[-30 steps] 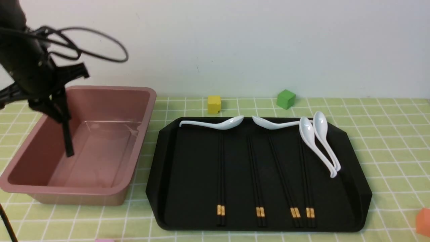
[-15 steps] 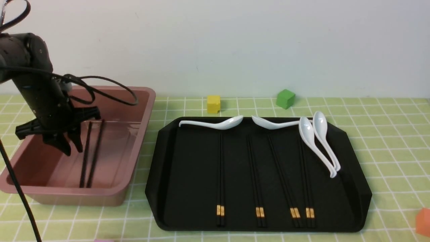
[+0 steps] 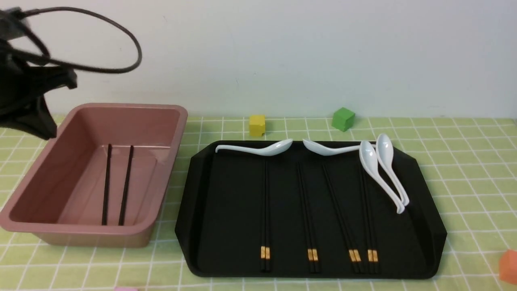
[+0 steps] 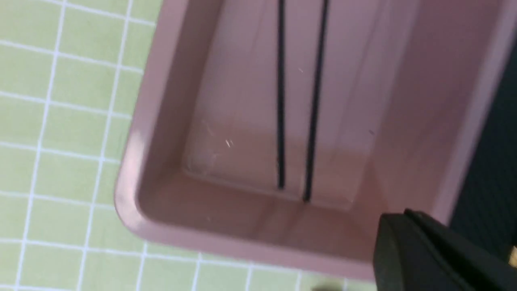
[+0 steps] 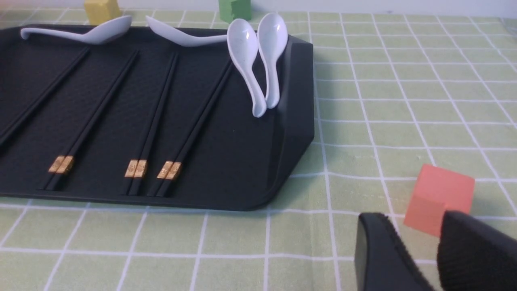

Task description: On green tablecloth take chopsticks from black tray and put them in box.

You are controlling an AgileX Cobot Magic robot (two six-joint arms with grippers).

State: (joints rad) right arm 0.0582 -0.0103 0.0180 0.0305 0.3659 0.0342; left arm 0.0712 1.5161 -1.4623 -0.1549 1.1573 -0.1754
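Left gripper (image 3: 30, 119) held high, blurred, right gripper (image 5: 421, 252) low, fingers (image 5: 379, 252) slightly apart

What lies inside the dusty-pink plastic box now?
Two thin plain black chopsticks lie side by side, apart, on the floor of the dusty-pink plastic box. Nothing else shows; its near wall hides a floor strip.

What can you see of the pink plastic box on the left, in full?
The deep rectangular dusty-pink plastic box has rounded corners, a rolled rim and glossy inner walls. It stands upright on the green gridded tablecloth, left of the large black plastic tray, with a strip of cloth showing between them. Two thin plain black chopsticks lie side by side, slightly apart, on its floor, running lengthwise. Nothing else is inside.
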